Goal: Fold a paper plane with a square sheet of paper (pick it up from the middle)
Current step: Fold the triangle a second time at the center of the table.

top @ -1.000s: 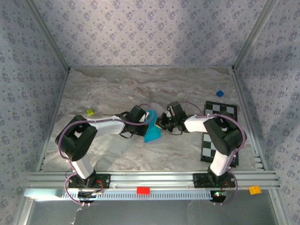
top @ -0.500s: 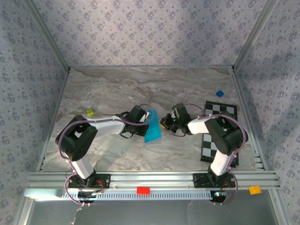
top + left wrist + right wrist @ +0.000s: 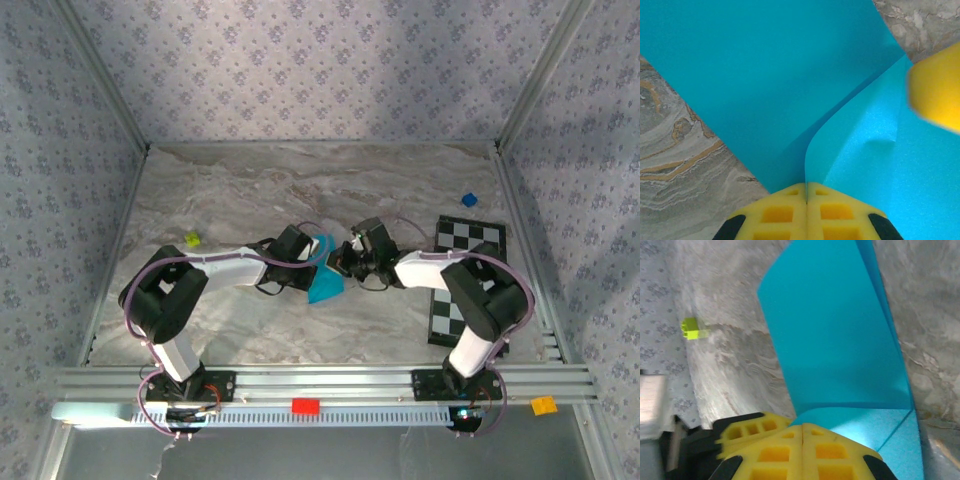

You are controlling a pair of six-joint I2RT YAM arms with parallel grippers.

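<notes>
**Left end effector pinched on the blue sheet, right one shut over it, mid-desk**

Left end effector (image 3: 806,192): yellow ribbed fingers pressed together, with an edge of the thin bright cyan-blue sheet of paper (image 3: 765,75) nipped in the seam between them. From that pinch the sheet parts into two faces. One spreads broad and flat away from the fingers, and the other curls up to the right. A blurred yellow finger of the other arm sits at the right edge of this wrist view, over the paper; contact cannot be told.

Right end effector (image 3: 802,440): fingers likewise together, but empty, just over the same sheet. The paper lies beyond the tips as a long, mostly flat panel, with a sharp crease along its right side.

From above, the two end effectors meet nearly tip to tip near the middle of the marble-patterned desk (image 3: 250,190) — the sheet is bunched between and just below them, partly lifted.

A small lime-green block (image 3: 690,328) lies well apart to the left. A black-and-white checkered board (image 3: 468,238) lies on the right, partly under the right arm. A tiny dark blue cube (image 3: 468,199) sits just beyond its far edge.
</notes>
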